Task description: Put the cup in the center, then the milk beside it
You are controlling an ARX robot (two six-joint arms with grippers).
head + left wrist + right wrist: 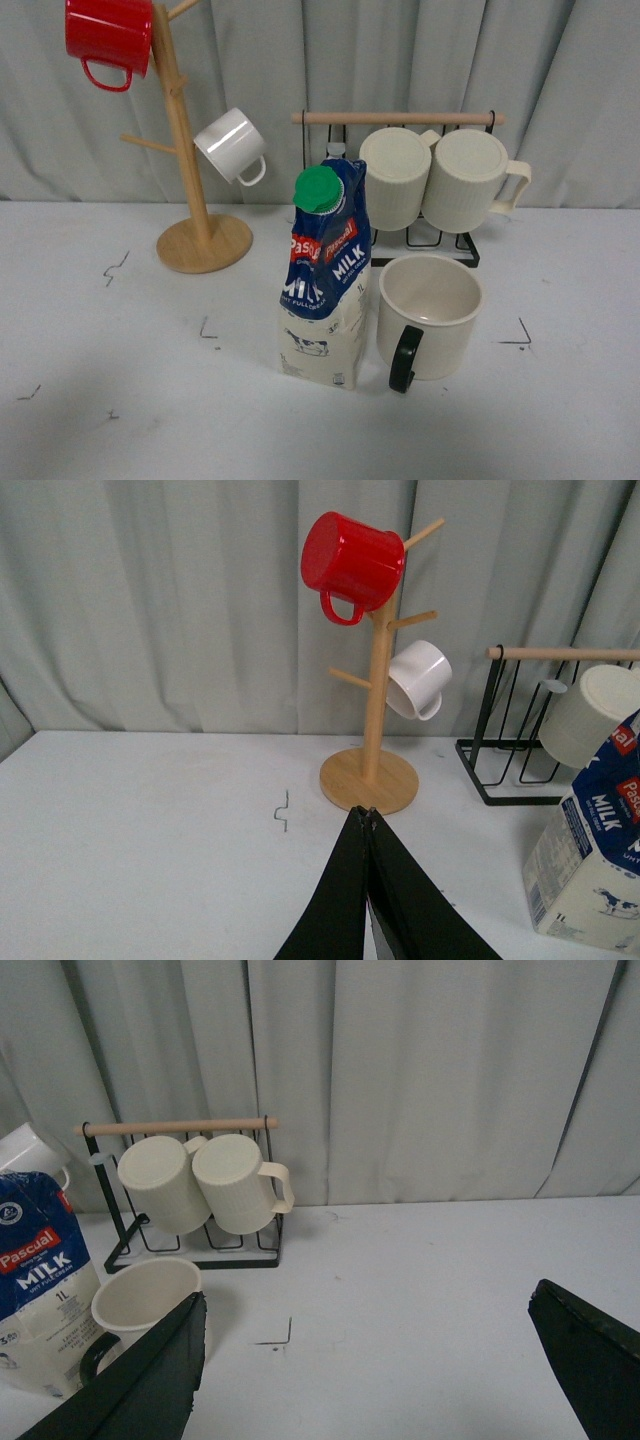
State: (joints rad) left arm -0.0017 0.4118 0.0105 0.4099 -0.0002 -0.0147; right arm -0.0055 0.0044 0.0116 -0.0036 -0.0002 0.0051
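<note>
The cup (430, 315), cream with a black handle toward me, stands upright on the table in the front view. Directly to its left the milk (325, 275) carton stands upright with its green cap on, close to the cup. Neither arm shows in the front view. My left gripper (369, 816) is shut and empty, hovering over the table short of the wooden stand's base, with the milk (590, 850) off to one side. My right gripper (380, 1335) is open wide with nothing between its fingers; the cup (145, 1300) and milk (40, 1280) lie beyond one finger.
A wooden mug tree (190, 160) at back left carries a red mug (108, 40) and a small white mug (232, 145). A black wire rack (400, 180) behind the cup holds two ribbed cream mugs. Small black corner marks dot the white table (100, 380). Grey curtain behind.
</note>
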